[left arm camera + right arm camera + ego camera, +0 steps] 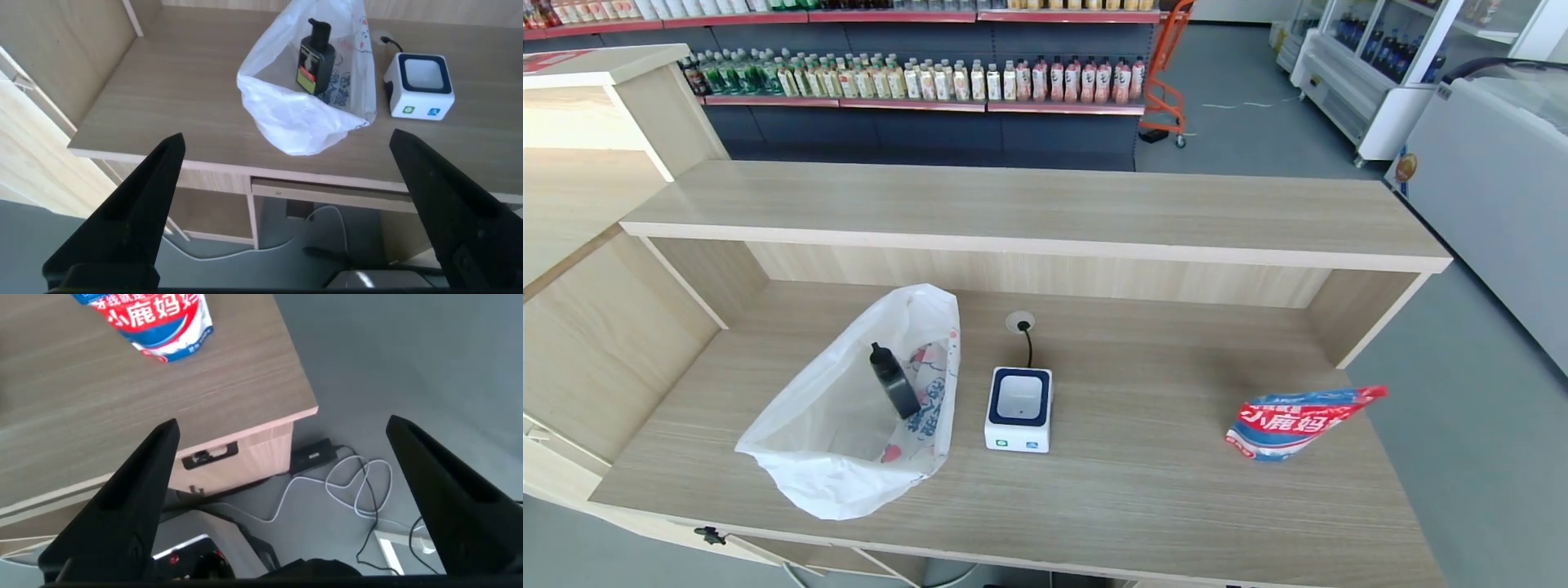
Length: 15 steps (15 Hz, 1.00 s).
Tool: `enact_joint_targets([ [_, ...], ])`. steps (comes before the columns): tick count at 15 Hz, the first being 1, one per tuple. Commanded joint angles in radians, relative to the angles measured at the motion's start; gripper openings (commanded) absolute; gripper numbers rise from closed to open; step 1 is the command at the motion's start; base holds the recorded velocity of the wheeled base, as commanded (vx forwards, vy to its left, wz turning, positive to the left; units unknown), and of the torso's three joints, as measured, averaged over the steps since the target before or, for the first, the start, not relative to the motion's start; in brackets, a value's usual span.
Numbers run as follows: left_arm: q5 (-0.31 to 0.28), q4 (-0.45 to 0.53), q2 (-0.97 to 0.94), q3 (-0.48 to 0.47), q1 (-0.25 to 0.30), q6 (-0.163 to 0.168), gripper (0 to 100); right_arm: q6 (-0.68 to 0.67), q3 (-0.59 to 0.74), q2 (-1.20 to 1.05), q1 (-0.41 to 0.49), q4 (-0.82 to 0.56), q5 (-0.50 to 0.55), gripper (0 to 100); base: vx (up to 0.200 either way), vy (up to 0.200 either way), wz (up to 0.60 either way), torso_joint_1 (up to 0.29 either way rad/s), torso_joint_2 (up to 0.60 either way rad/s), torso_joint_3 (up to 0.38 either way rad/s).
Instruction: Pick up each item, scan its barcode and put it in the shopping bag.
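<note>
**Both arms held back off the counter, jaws spread, nothing held**

Left gripper point(288, 140): sits off the near edge of the counter point(1160, 490), above floor level, aimed forward and down at the counter's left part. Its two dark fingers point(131, 220) are spread wide with nothing between them.

Right gripper point(282, 426): sits off the near right corner of the counter, tilted down. Its jaws are likewise spread wide and empty. The pouch stands ahead of it, not touched.

Shopping bag point(849, 425): white plastic, on the left part of the counter, with its mouth gaping towards the near side. A dark bottle point(894, 382) with a pump top leans inside it.

Scanner point(1018, 408): a white box with a dark blue frame round its window, just beside the bag on its right. Its cable point(1028, 347) runs back to a hole in the counter.

Pouch point(1294, 420): red, white and blue, standing upright on the right part of the counter, well apart from the scanner and near the right edge.
</note>
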State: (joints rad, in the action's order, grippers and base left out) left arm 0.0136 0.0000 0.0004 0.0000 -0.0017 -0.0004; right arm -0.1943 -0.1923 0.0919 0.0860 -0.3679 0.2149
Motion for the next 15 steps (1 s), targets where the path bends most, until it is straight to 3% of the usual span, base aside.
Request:
enact_joint_targets([
  [1,0.0,0.0,0.0,0.0,0.0,-0.003,100,-0.001,-0.001,0.005,0.0,0.001,0.006,100,0.0,-0.2,0.0,0.007,0.0,0.002],
  [3,0.0,0.0,0.0,0.0,0.0,-0.003,100,-0.063,-0.141,0.118,0.001,-0.005,0.0,100,0.0,0.0,0.0,0.0,0.0,0.0],
  [5,0.0,0.0,0.0,0.0,0.0,-0.003,100,-0.49,-0.476,0.548,0.014,-0.031,0.004,100,0.0,0.0,0.0,0.0,0.0,0.0],
  [6,0.0,0.0,0.0,0.0,0.0,-0.003,100,-0.594,-0.599,0.667,0.015,-0.077,0.004,100,0.0,0.0,0.0,0.0,0.0,0.0],
  [7,0.0,0.0,0.0,0.0,0.0,-0.003,100,-0.74,-0.803,0.85,0.014,-0.189,0.001,100,0.0,0.0,0.0,0.0,0.0,0.0],
  [8,0.0,0.0,0.0,0.0,0.0,-0.003,100,-0.82,-0.862,0.953,0.012,-0.22,0.003,100,0.0,0.0,0.0,0.0,0.0,0.0],
  [9,0.0,0.0,0.0,0.0,0.0,-0.003,100,-0.82,-0.862,0.953,0.012,-0.22,0.003,100,0.0,0.0,0.0,0.0,0.0,0.0],
  [10,0.0,0.0,0.0,0.0,0.0,-0.003,100,-0.929,-0.862,1.14,0.008,-0.152,0.023,100,0.0,0.0,0.0,0.0,0.0,0.0],
  [11,0.0,0.0,0.0,0.0,0.0,-0.003,100,-0.956,-0.848,1.197,0.008,-0.111,0.034,100,0.0,0.0,0.0,0.0,0.0,0.0],
  [15,0.0,0.0,0.0,0.0,0.0,-0.003,100,-0.964,-0.682,1.445,-0.074,0.139,0.038,100,0.0,0.0,0.0,0.0,0.0,0.0],
])
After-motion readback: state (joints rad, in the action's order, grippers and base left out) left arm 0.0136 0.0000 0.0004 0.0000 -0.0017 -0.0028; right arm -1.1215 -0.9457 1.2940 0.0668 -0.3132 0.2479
